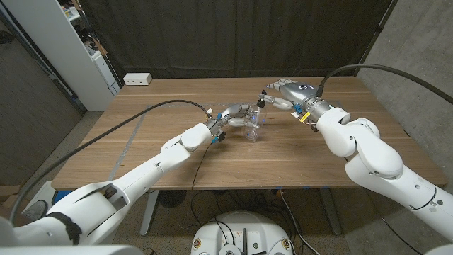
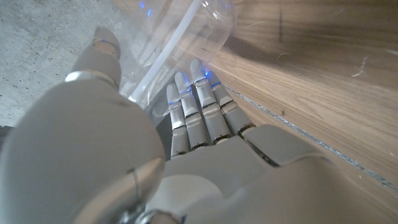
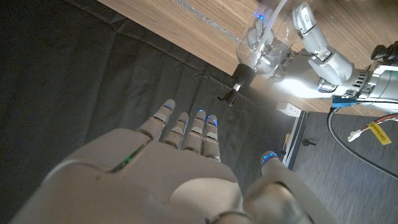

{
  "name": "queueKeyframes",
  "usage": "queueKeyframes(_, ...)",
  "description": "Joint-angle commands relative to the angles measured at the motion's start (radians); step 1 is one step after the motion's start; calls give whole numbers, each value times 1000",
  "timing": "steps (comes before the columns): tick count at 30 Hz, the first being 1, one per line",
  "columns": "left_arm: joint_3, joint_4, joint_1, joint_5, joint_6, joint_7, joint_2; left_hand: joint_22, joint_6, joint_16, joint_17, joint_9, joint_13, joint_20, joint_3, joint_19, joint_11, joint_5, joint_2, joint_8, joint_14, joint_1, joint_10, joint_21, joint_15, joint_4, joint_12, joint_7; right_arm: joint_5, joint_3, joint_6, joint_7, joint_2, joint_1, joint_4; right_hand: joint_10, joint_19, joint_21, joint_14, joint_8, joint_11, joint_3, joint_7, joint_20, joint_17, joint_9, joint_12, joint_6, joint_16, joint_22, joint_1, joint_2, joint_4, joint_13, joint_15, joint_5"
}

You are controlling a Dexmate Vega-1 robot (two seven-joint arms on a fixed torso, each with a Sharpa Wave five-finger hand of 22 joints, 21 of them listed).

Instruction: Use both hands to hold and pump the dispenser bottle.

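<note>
A clear plastic dispenser bottle (image 1: 255, 129) with a black pump head (image 1: 260, 105) stands upright near the middle of the wooden table (image 1: 141, 159). My left hand (image 1: 236, 114) grips its body from the left; in the left wrist view the fingers (image 2: 196, 106) curl around the clear bottle (image 2: 186, 31), whose inner tube shows. My right hand (image 1: 284, 92) hovers just right of and above the pump with fingers spread and holds nothing. In the right wrist view that hand (image 3: 180, 162) is apart from the bottle (image 3: 267, 46) and pump head (image 3: 239, 78).
A small white box (image 1: 137, 79) lies at the table's back left corner. A white cabinet (image 1: 88, 53) stands beyond the left edge, and a dark curtain (image 1: 233, 35) hangs behind the table.
</note>
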Motion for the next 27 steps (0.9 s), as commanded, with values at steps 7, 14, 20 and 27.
queueKeyframes(7,-27,-20,31,28,0,108,-6,1,74,-24,-12,1,-4,-79,13,-10,-103,3,179,11,54,120,99,3,-207,7,-15,-63,290,109,16,-161,5,-49,64,-16,14,9,-4,-9,9,3,7,3,1,1,-7,-12,-1,2,11,56,-9,3,-11,8)
queueKeyframes(14,-37,-31,47,52,13,169,-6,0,74,-41,-20,-2,-10,-80,16,-23,-103,3,178,9,43,110,89,-3,-209,8,-27,-66,411,130,41,-244,9,-65,104,-27,18,9,-5,-11,11,7,6,-8,-3,0,-9,-22,-4,2,13,59,-10,3,-10,9)
queueKeyframes(20,-36,13,36,70,-18,204,-20,-1,72,-53,-26,-5,-13,-84,20,-33,-102,4,179,5,35,104,83,-6,-209,8,-35,-69,563,159,122,-331,48,-87,166,-30,24,10,-3,-10,15,10,8,-15,-4,0,-8,-21,-4,2,16,60,-13,3,-9,9)
queueKeyframes(27,-33,67,20,79,-53,232,-41,-2,69,-64,-32,-10,-19,-87,23,-36,-107,3,180,-1,31,95,68,-8,-209,9,-47,-67,703,184,208,-408,76,-105,223,-39,31,10,-6,-11,23,11,12,-24,-6,0,-10,-26,-6,1,20,60,-17,3,-6,9)
